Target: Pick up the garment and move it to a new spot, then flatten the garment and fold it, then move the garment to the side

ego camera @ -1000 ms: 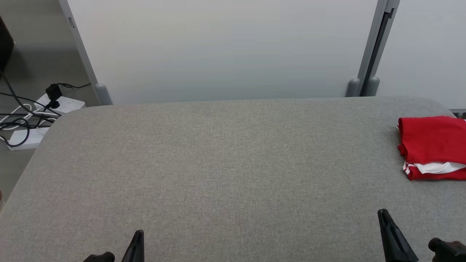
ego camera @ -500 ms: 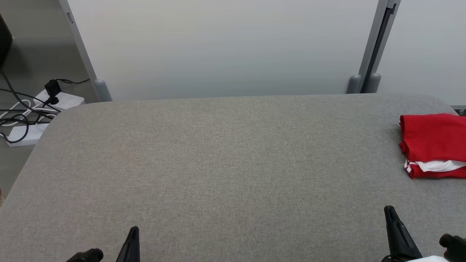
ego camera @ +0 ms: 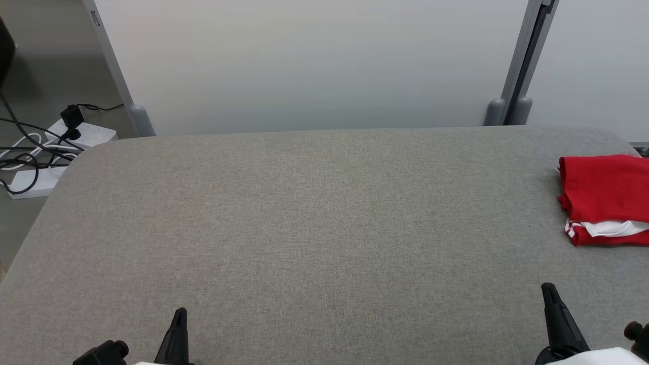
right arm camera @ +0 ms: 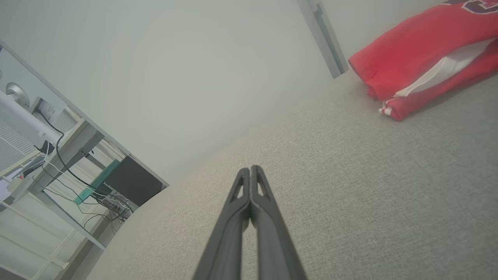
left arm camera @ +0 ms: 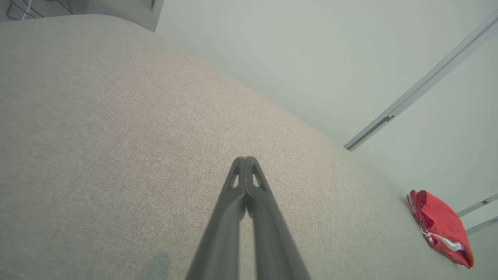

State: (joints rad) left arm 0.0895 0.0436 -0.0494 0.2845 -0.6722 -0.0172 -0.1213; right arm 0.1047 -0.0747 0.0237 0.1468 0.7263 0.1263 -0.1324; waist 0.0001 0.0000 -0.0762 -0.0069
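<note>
Altogether: one grey table [ego camera: 304, 213], two grippers, one folded red garment [ego camera: 603, 187]. Over the table's near-left edge, the left gripper [ego camera: 178, 317] has its fingers pressed together, empty. Near-right, the right gripper [ego camera: 550, 294] is likewise. The garment lies at the table's right edge.

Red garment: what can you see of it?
The garment is soft red cloth folded into a compact stack, with a white layer and striped trim showing at its near edge and a bit of dark print on top. It lies flat at the right end of the grey table, cut by the head view's edge. Only the table touches it.
</note>
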